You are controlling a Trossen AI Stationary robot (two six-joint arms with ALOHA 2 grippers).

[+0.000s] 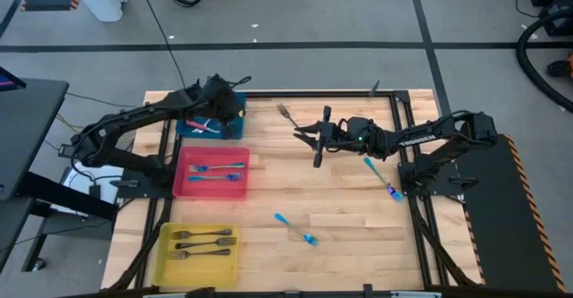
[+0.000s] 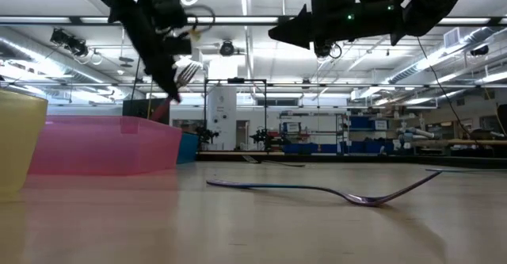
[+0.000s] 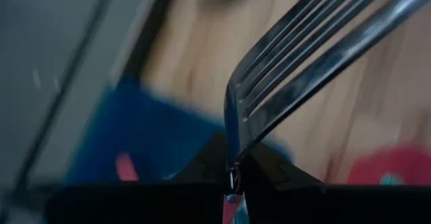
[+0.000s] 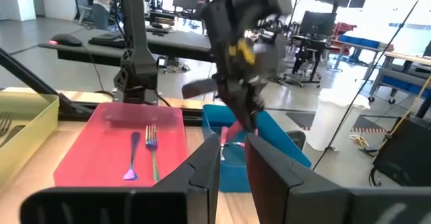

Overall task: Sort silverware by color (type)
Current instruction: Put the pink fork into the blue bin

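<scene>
My left gripper (image 1: 221, 110) hangs over the blue tray (image 1: 210, 126) at the table's far left, shut on a red-handled fork (image 2: 186, 72). Another red-handled fork (image 1: 202, 125) lies in that tray. The red tray (image 1: 212, 189) holds two teal-handled forks (image 1: 218, 168). The yellow tray (image 1: 170, 253) holds dark metal forks (image 1: 204, 242). Loose on the table lie a dark metal fork (image 1: 286, 114) and two teal-handled forks (image 1: 295, 228) (image 1: 382, 177). My right gripper (image 1: 303, 135) hovers open above the table's middle, pointing left, just near of the metal fork. My left gripper pinches the fork between its two fingers at the neck just below the tines (image 3: 232, 173), coming from above. The fork is lifted clear and tilted: the tines (image 3: 316, 42) stick out past the fingertips, and the red handle (image 2: 161, 109) hangs down over the blue tray.
The three trays stand in a line along the table's left side, blue farthest, red in the middle, yellow nearest. Bare wood lies between the trays and the loose forks. A black frame rail (image 1: 403, 155) runs along the table's right edge.
</scene>
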